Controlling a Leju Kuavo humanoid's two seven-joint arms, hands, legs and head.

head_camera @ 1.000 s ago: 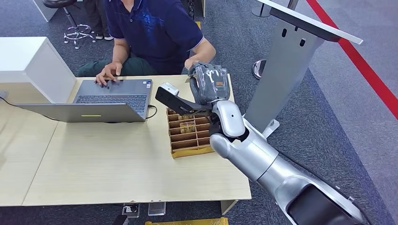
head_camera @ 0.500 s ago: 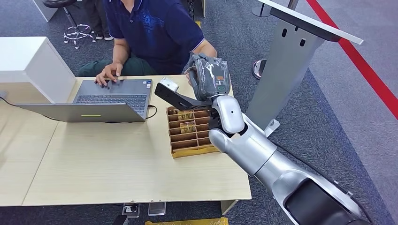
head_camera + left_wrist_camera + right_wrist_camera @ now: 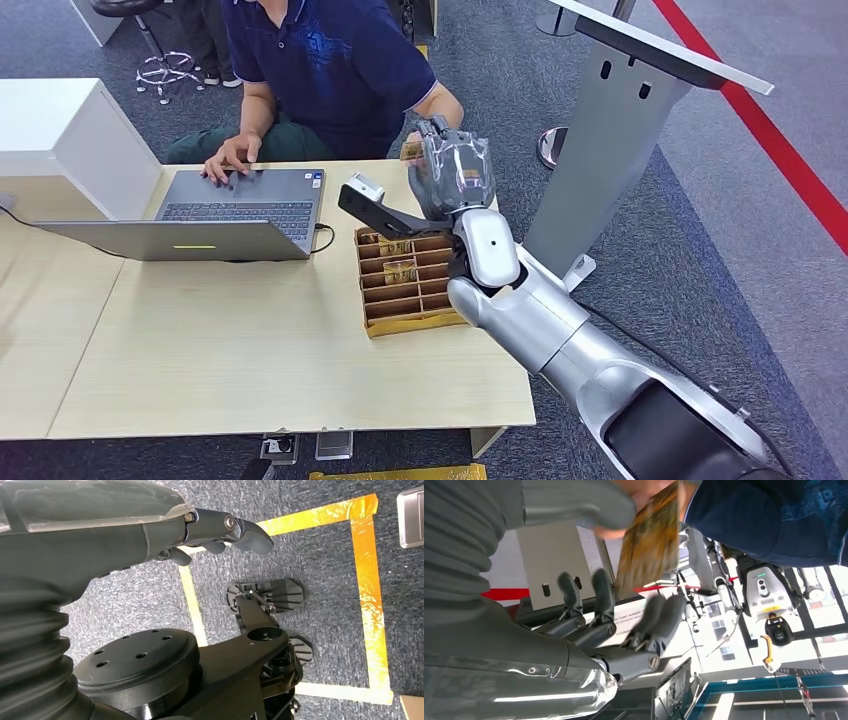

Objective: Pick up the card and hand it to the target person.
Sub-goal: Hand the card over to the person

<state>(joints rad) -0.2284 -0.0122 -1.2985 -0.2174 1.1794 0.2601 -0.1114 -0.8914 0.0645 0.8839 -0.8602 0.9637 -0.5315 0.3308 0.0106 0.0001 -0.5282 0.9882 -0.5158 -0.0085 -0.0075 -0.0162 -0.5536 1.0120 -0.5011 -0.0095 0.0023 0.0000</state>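
A: What took up most of the room from where you stood?

B: The surface, pale wood, with a person in a dark blue shirt seated at its far side, one hand on a laptop. A white box stood at the far left corner, and a grey metal stand rose from the carpet to the right.

A: And the robot?

B: Its silver right arm reached up across the right end of the surface. The right robot hand was raised above the far edge, close in front of the person's chest.

A: Was it holding anything?

B: No, it had let go of the card. The fingers stood apart from it, fairly straight. The card was brownish gold, up in the air in the person's near hand.

A: Below it?

B: A brown slotted tray, with a couple more cards standing in its far slots.

A: The other robot hand?

B: The left robot hand hung over grey carpet with yellow tape, fingers loosely curled, holding nothing.
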